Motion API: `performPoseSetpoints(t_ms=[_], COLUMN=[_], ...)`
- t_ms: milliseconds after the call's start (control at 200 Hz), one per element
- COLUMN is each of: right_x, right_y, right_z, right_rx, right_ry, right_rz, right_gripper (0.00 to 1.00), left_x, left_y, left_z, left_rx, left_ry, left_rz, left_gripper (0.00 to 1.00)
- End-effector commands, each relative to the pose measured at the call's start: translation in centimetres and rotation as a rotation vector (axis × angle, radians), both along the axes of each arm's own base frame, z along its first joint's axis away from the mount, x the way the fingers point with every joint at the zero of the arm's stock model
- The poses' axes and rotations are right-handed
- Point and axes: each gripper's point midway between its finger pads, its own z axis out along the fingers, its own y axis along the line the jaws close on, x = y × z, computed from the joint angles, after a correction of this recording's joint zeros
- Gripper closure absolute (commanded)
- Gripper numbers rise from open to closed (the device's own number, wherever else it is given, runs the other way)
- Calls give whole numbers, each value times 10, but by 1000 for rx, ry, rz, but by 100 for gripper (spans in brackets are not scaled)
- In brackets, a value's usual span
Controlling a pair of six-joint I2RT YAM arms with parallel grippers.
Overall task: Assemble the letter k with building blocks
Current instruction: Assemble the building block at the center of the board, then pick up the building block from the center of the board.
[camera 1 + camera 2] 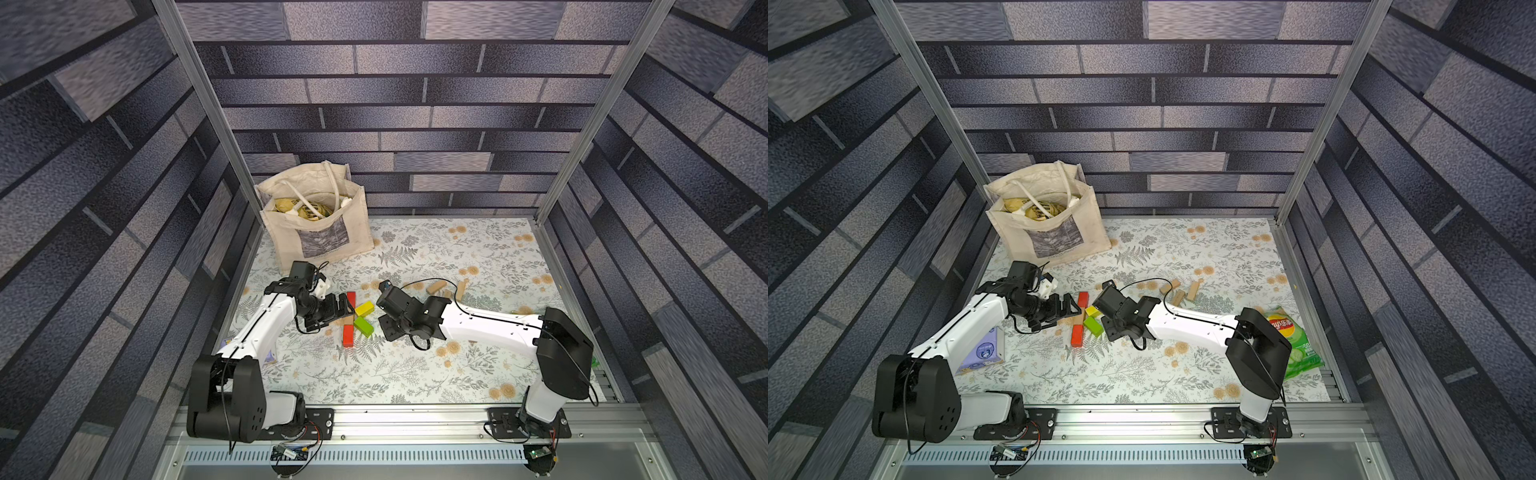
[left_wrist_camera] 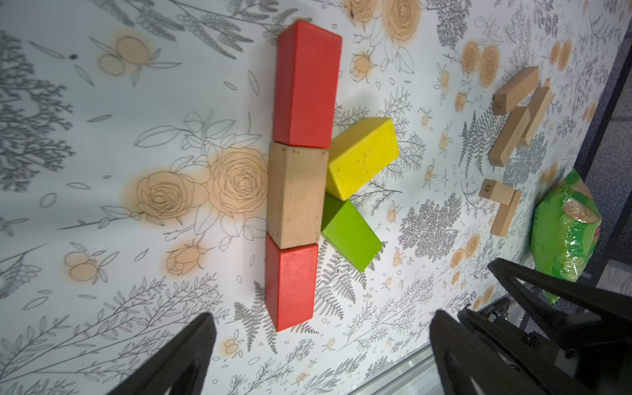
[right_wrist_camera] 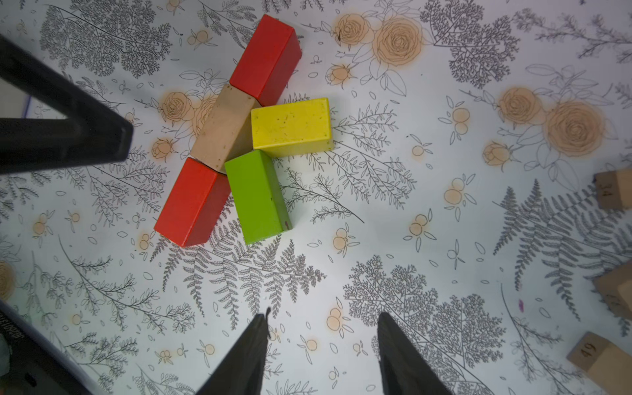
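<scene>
The letter k lies flat on the floral cloth. Its spine is a red block [image 2: 306, 82], a tan block [image 2: 295, 195] and a second red block [image 2: 290, 284]. A yellow block [image 2: 362, 155] and a green block [image 2: 349, 234] slant off the tan one. My left gripper [image 2: 323, 316] hovers wide open just left of the spine [image 1: 348, 335], holding nothing. My right gripper [image 3: 324, 314] is open and empty, a short way right of the green block [image 3: 256, 196] and yellow block [image 3: 290, 124]. In a top view the right gripper [image 1: 382, 316] stands apart from the figure.
Several loose tan blocks [image 1: 436, 286] lie behind the right arm. A canvas tote bag [image 1: 316, 220] stands at the back left. A green chip bag [image 1: 1296, 340] lies by the right arm's base, a purple tissue pack [image 1: 982, 349] under the left arm.
</scene>
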Motion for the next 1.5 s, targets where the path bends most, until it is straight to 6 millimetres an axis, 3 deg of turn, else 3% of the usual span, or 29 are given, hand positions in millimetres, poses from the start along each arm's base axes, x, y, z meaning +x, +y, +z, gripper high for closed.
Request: performPoseSetpoints(t_ms=[0,155,276,471,691,952,1222,1357,1493], right_x=[8,17,24,41,63,93,156,178,189], right_y=[-16,-46,-64,-76,-78,-95,-135,-154,-170], right_z=[13,22,27,43,75,92,110,101,72], right_rx=[45,73,68,78,70,17,40,87,161], right_ry=[-10,-14,-10,-28,-80,-84,-67,-57,-23], right_rz=[-41,-83,-114,-176,-240,-342,-558,-675,-783], right_gripper=[31,0,0,0,0,0,0,0,0], left_x=[20,41,54,87,121,126,133,136,136], left_y=[-15,-35,-51,-74,-92,-80,-55,-54,-57], left_z=[25,50,63,83,90,83,84,86,79], left_rx=[-14,-71,-98,-58,-101,-33,6,-30,-39], left_ry=[-122,-197,-206,-249,-321,-320,-323,-326,-307], left_rz=[0,-84,-206,-353,-347,-279,-195,-176,-179], left_gripper=[0,0,0,0,0,0,0,0,0])
